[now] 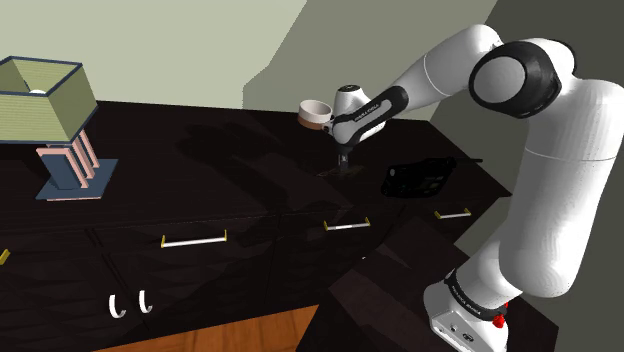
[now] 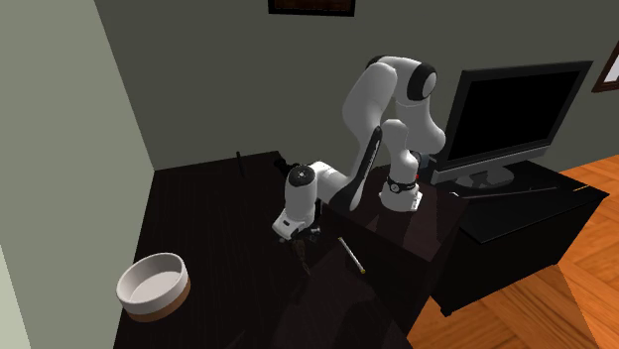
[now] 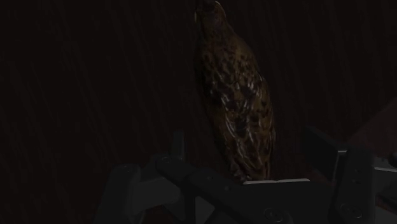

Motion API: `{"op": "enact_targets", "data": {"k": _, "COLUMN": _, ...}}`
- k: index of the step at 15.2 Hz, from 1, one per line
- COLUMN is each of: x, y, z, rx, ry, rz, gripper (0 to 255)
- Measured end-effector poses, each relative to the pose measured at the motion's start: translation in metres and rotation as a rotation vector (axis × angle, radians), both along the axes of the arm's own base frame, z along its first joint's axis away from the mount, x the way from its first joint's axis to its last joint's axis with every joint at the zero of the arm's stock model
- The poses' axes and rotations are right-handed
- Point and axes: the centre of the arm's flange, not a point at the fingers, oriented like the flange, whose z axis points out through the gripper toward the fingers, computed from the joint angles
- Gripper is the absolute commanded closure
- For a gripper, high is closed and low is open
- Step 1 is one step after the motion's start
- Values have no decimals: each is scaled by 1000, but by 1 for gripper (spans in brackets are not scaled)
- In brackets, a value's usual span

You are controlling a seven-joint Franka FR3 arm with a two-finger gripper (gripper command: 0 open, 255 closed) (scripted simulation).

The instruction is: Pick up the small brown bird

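pre-grasp step: hand (image 1: 343, 160) low over the dark worktop (image 1: 230, 150), fingers (image 3: 127, 191) apart, flanking the tail end of the speckled brown bird (image 3: 238, 108), not touching. lying flat under the hand, nearer than the white bowl (image 1: 316, 112). next: lower slightly, close gently, lift.

This is a room in a home, like a living room. At the shoulder view's upper left, a lamp (image 1: 45, 100) stands on a dark dresser (image 1: 250, 270) with drawers. At the second exterior view's upper right, a big TV (image 2: 511, 114) stands above a wooden floor (image 2: 565, 297).
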Motion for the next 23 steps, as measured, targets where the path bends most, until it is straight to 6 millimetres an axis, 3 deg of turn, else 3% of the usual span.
{"op": "enact_targets", "data": {"k": 1, "x": 0, "y": 0, "z": -5, "rx": 0, "ry": 0, "rz": 0, "gripper": 0}}
{"op": "enact_targets", "data": {"k": 2, "x": 0, "y": 0, "z": -7, "rx": 0, "ry": 0, "rz": 0, "gripper": 255}}
{"op": "enact_targets", "data": {"k": 13, "x": 0, "y": 0, "z": -6, "rx": 0, "ry": -1, "rz": 1, "gripper": 255}}
{"op": "enact_targets", "data": {"k": 23, "x": 0, "y": -1, "z": 44, "rx": 0, "ry": -1, "rz": 0, "gripper": 255}}
